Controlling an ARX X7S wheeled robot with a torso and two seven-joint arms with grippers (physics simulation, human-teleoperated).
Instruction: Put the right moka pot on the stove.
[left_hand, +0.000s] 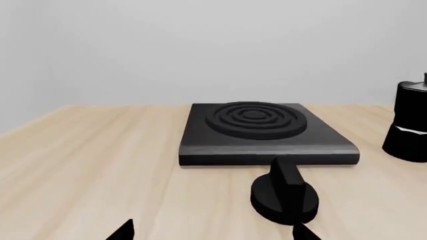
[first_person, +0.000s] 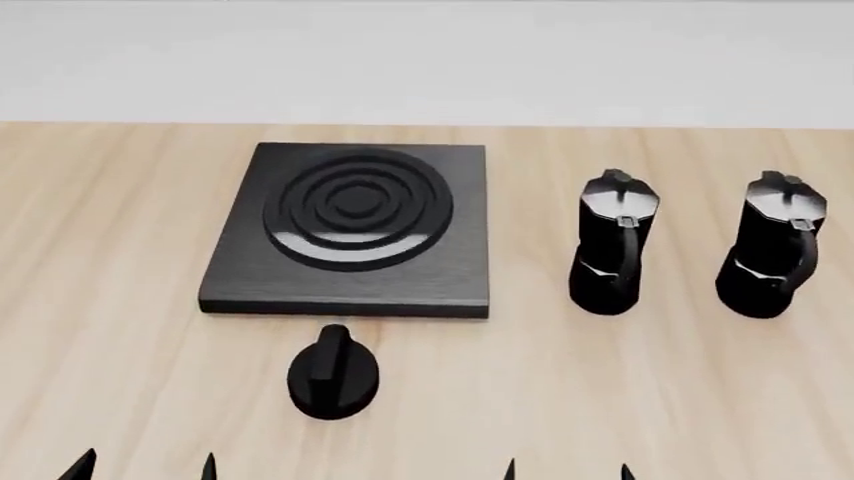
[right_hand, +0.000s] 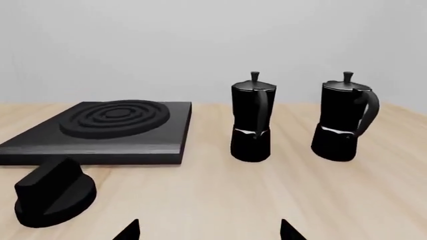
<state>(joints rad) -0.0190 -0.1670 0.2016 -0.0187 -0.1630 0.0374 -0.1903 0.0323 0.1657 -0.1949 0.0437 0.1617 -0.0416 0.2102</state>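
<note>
The right moka pot (first_person: 771, 245) stands upright on the wooden table at the far right; it also shows in the right wrist view (right_hand: 343, 117). An identical second pot (first_person: 611, 243) stands to its left. The stove (first_person: 352, 228), a flat black slab with raised rings, lies left of both pots and shows in the left wrist view (left_hand: 267, 132). My left gripper (first_person: 144, 468) and right gripper (first_person: 567, 472) are open and empty at the table's near edge, only their fingertips showing. The right gripper (right_hand: 209, 231) is well short of the pots.
A small round black knob (first_person: 331, 373) sits on the table just in front of the stove, close ahead of the left gripper (left_hand: 213, 232). A plain pale wall stands behind the table's far edge.
</note>
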